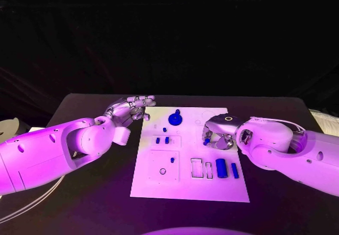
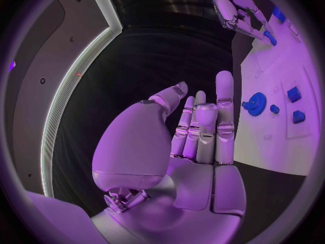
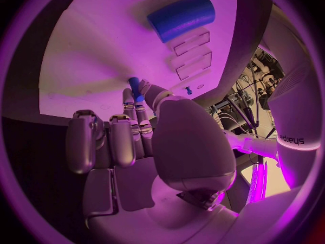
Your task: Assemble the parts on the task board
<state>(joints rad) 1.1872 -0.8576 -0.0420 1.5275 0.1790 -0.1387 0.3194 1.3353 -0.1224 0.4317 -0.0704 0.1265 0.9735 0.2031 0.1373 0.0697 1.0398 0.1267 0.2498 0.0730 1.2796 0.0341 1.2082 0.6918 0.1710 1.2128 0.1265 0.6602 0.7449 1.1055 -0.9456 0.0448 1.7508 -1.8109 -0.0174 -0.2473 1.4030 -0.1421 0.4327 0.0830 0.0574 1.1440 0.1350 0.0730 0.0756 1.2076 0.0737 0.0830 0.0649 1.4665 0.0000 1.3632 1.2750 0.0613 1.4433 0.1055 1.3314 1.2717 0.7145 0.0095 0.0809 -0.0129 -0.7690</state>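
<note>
One small blue peg [image 3: 135, 87] pinched at the fingertips of the right hand [image 1: 220, 136], over the right half of the white board [image 1: 189, 193], near its middle. Risk, as judged: slender peg, shallow pinch at the very tips; liable to tilt or slip out if lowered off-line, then to roll across the board toward the loose pieces. Cause: fingers covering the peg's lower end in the head view, so alignment with any hole hard to check; target hole not identifiable here. Second risk: knuckles brushing neighbouring parts while descending. Near the right hand, toward the robot: large blue cylinder [image 1: 221, 168] lying flat, slim blue bar [image 1: 234, 170] just beside it, two empty rectangular slots [image 1: 197, 167] next to those. Farther side of the board: blue gear [image 1: 175, 118], flat, apart from both hands. Two small blue blocks [image 1: 162, 140] between gear and the square recess, left of the right hand, not touching it. Left hand [image 1: 133, 108] holding nothing, fingers straight and slightly parted, hovering over the dark bench [image 1: 84, 105] just off the board's far left corner; gear nearest to it, untouched. Possible third risk: left arm swinging inward and nudging the board, shifting every seat under the held peg.
</note>
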